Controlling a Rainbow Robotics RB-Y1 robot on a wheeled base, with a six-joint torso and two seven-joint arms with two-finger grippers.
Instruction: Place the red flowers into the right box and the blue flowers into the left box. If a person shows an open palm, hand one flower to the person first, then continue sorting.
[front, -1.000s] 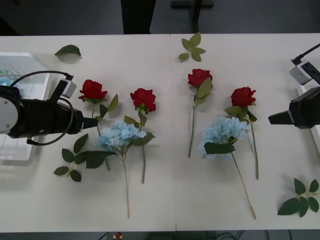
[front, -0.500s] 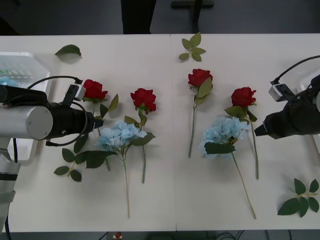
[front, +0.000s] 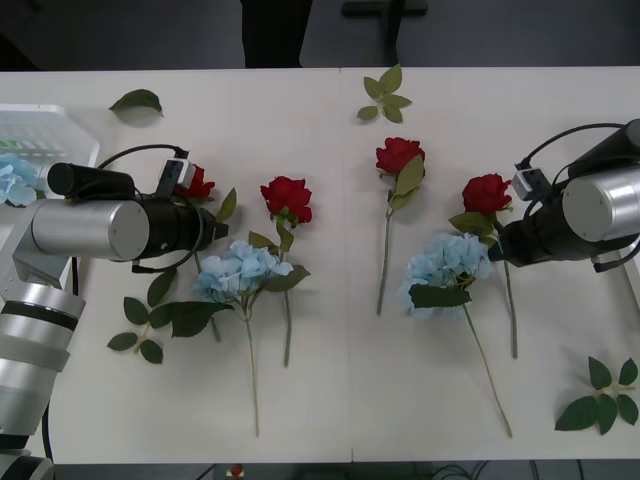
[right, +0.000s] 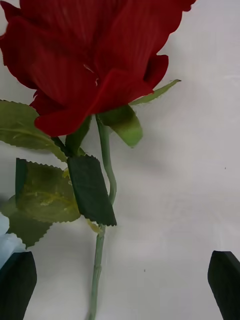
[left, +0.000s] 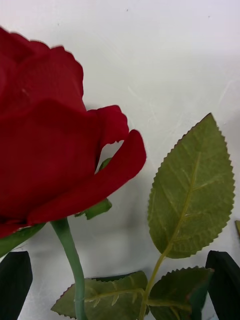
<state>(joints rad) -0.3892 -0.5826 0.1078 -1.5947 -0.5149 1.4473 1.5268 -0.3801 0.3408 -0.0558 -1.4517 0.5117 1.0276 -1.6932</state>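
My right gripper (right: 120, 282) is wide open over the stem of the red rose (front: 487, 192) near the table's (front: 330, 400) right edge; I should lower it and close below the leaves.

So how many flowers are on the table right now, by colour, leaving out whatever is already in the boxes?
Red roses: 4
Blue hydrangeas: 2
Total: 6
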